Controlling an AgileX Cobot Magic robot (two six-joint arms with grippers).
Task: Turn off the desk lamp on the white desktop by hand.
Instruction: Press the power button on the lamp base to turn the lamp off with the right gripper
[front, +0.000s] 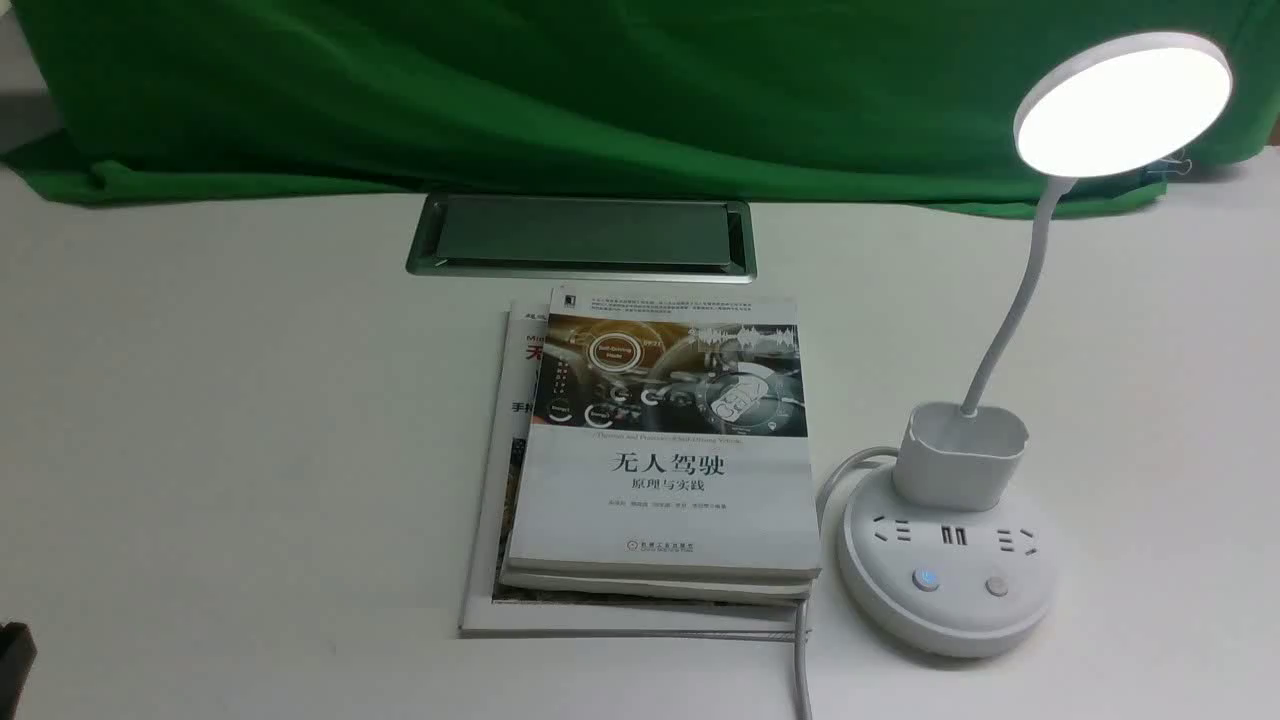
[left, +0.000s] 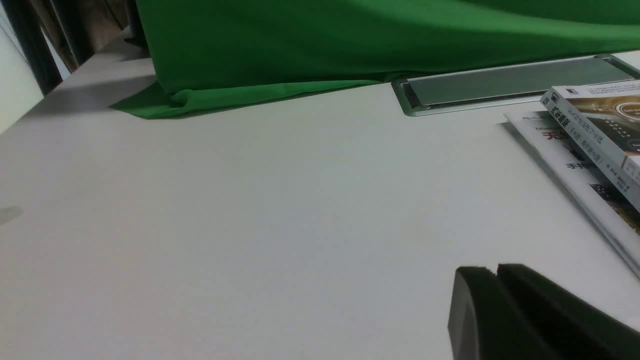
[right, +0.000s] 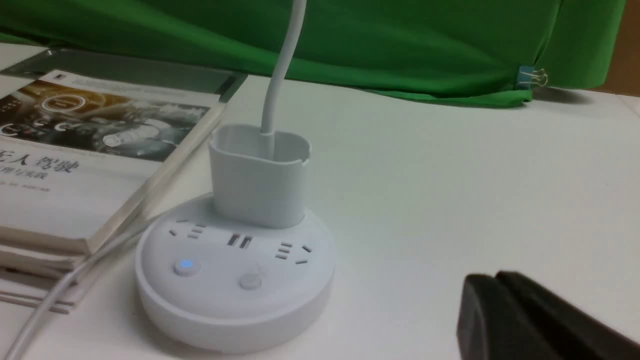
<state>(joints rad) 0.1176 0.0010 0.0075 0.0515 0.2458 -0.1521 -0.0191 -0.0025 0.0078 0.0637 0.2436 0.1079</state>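
Note:
The white desk lamp stands at the right of the white desktop, its round disc head lit. Its puck base has a left button glowing blue and a plain right button. In the right wrist view the base is close, with the blue-lit button. My right gripper is shut and empty, beside the base and apart from it. My left gripper is shut and empty over bare desktop, left of the books. Only a dark bit of the left arm shows in the front view.
A stack of books lies left of the lamp base, touching its white cord. The silver-framed cable hatch sits behind the books. A green cloth backdrop runs along the far edge, with a binder clip.

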